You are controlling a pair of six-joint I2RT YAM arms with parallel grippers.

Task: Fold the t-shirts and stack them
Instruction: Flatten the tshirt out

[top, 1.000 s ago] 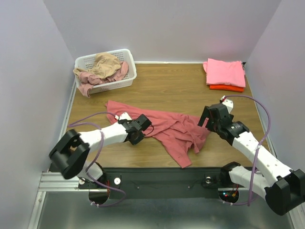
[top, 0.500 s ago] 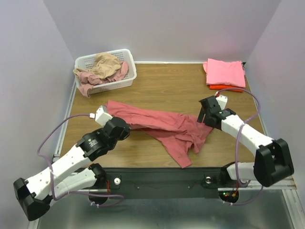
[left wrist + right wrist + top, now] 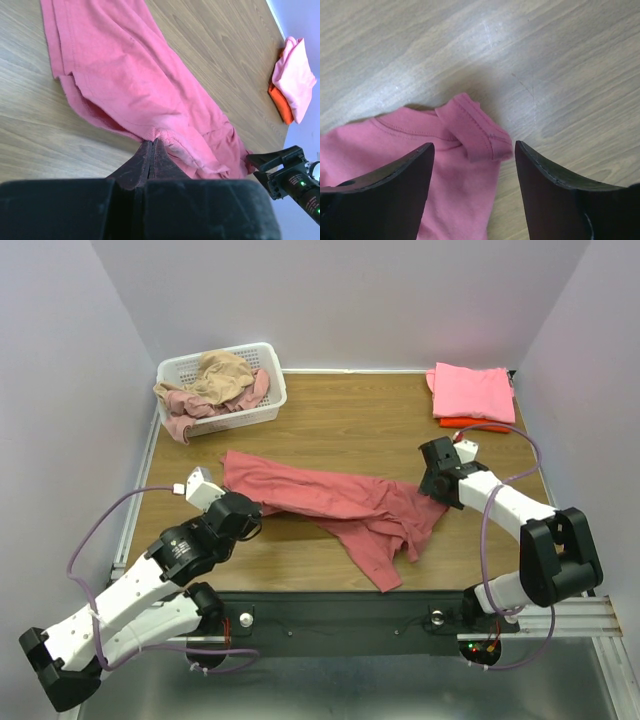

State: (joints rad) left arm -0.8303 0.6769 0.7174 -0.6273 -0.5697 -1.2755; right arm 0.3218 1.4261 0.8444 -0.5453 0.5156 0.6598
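- Dusty red t-shirt: lies unfolded and rumpled across the middle of the table. It runs from left-centre toward the right, with one flap trailing to the near edge.
- Change over the last second: the left arm swung its elbow out and back. Its tip went from mid-shirt to the near hem at the shirt's left part.
- Left gripper: fingers pressed together with a pinch of that hem between them, so it is clamped on fabric.
- The right arm pushed slightly farther out over the shirt's right end. The cloth itself has barely shifted.
- Right gripper: jaws spread wide and straddling a stitched band at the shirt's edge. Cuff or collar, can't tell. It grips nothing.
- My read: this is a regrip for spreading. One side is secured and the other is about to close, so no fold has started on this shirt.
- Pose: the left arm is low, with its forearm angled in from the near left. The right forearm reaches far-left, wrist pitched down at the table.
- Finished stack at far right: bright pink shirt on orange-red shirt.
- Basket at far left holds the tan shirt and pale rose shirt, both still to do.
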